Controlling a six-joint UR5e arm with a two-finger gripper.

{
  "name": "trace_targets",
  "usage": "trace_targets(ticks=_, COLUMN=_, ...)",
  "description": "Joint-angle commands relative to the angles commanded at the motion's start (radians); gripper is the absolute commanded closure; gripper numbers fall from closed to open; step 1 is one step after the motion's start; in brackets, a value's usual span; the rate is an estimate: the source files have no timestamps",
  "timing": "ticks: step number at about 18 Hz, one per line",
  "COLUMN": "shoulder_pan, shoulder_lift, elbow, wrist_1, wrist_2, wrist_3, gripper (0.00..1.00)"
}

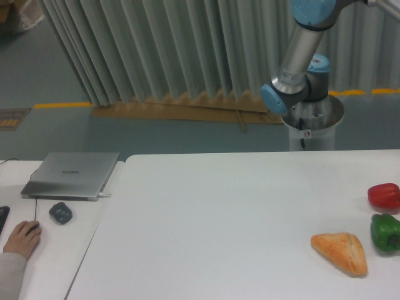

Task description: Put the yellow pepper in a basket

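Bread (340, 252), a red pepper (383, 195) and a green pepper (386, 232) lie on the white counter (225, 212); yellow pepper, basket and the arm's fingers are out of view.

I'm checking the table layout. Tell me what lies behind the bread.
Behind the bread is only bare white table. The red pepper and green pepper sit to its right. No yellow pepper or basket shows.
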Motion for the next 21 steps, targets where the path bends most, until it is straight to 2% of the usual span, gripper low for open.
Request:
trace_targets(ticks=4, shoulder_pan=-0.028, shoulder_lift=0.066, elbow=-0.024, wrist_1=-0.012, wrist_2=-0.095, wrist_3=-0.003, gripper=0.00)
trace_targets(ticks=8, shoulder_pan=-0.132, shoulder_lift=0.109, elbow=-0.052, wrist_1=-0.029, wrist_2=-0.095, wrist_3=-0.123, gripper=0.00)
trace_targets(ticks=10, shoulder_pan=-0.181, shoulder_lift=0.124, elbow=-0.060, wrist_1=-0.060, wrist_2=-0.088, wrist_3=-0.152, gripper=0.00)
trace_targets(ticks=14, shoulder_pan=-0.256, shoulder_lift=0.173, elbow=-0.096, wrist_1=-0.178, wrist_2=-0.101, wrist_3=-0.164, gripper=0.00)
trace_targets(ticks=17, shoulder_pan=-0.324, shoulder_lift=0.198, elbow=-0.124, wrist_1=-0.196, wrist_2=-0.112, wrist_3=-0.257, gripper=0.00)
trace_targets(ticks=21, shoulder_pan=-0.339, shoulder_lift=0.233, elbow=-0.144, wrist_1=-0.227, wrist_2=-0.138, wrist_3=-0.299, gripper=0.00)
